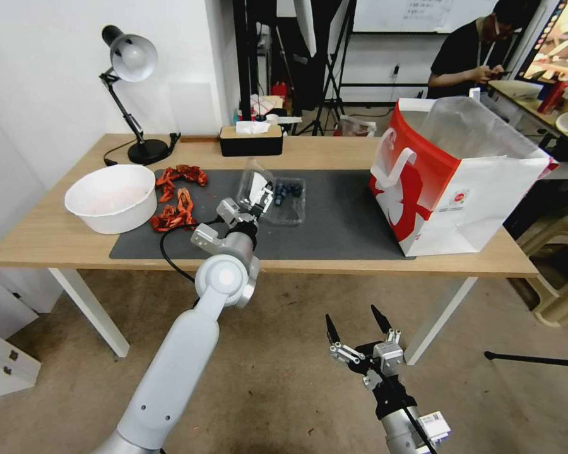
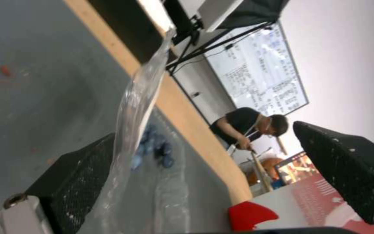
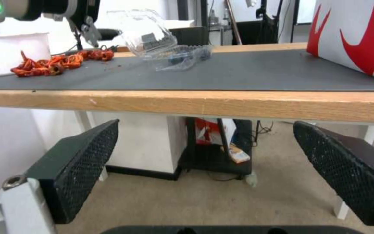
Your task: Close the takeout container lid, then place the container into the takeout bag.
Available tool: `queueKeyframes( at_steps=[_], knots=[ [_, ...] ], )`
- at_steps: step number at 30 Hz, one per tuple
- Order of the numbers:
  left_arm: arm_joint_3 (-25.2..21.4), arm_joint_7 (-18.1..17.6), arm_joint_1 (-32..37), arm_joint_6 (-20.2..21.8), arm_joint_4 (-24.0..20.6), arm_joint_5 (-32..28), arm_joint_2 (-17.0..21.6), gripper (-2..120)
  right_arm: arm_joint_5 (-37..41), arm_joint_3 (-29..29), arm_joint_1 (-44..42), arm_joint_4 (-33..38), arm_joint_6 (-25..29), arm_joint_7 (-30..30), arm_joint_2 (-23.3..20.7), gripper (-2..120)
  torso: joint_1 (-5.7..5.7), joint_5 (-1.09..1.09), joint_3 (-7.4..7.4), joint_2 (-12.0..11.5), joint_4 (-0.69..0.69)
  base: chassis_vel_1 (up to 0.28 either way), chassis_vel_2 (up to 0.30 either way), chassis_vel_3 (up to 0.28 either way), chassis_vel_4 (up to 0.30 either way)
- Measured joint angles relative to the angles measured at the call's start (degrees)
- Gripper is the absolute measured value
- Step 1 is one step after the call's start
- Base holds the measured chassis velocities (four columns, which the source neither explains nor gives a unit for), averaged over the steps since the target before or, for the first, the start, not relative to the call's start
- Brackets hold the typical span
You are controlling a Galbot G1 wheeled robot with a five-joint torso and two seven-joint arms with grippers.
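lid (image 2: 130, 107) stands raised between wide-open left end effector (image 1: 259, 203) fingers; right end effector (image 1: 358, 329) idle, open.

We see the takeout container (image 1: 288, 198) and its raised lid (image 1: 256, 179) in clear, glossy plastic, lying on a matt dark mat (image 1: 334, 221) over the wood-grain table (image 1: 57, 233). Beside the container, our left gripper (image 1: 261, 203) has rough, textured black fingers (image 2: 72, 185). The takeout bag (image 1: 451, 195) looks like smooth paper with a filmy plastic liner (image 1: 470, 129).

Lab or studio: whiteboard (image 2: 265, 71), light stands (image 1: 334, 69), monitor (image 1: 558, 41), plain worktable (image 1: 50, 239).
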Motion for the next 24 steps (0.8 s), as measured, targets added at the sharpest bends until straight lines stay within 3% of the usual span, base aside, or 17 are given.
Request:
queueKeyframes(
  at_steps=[11, 21, 24],
  knots=[
    [3.87, 5.69, -3.42, 2.08, 1.05, -2.29, -0.58, 100, -0.78, 0.24, -0.74, 0.5, 0.0, 0.19, 0.34, 100, 0.0, 0.01, 0.0, 0.0, -0.01, 0.0, 0.0, 0.0, 0.0],
    [6.35, 2.99, -7.29, 5.71, 5.24, -4.06, -2.74, 99, -0.84, 0.49, -1.26, 0.97, 0.01, 0.15, 0.54, 100, 0.0, 0.01, 0.0, 0.0, 0.0, 0.0, 0.0, 0.0, 0.0],
    [7.55, 1.49, -8.25, 6.8, 6.18, -3.42, -2.91, 91, -0.54, 0.55, -1.16, 1.05, 0.01, -0.06, 0.55, 100, 0.0, 0.01, 0.0, 0.0, -0.01, 0.0, 0.0, 0.0, 0.0]
  ],
)
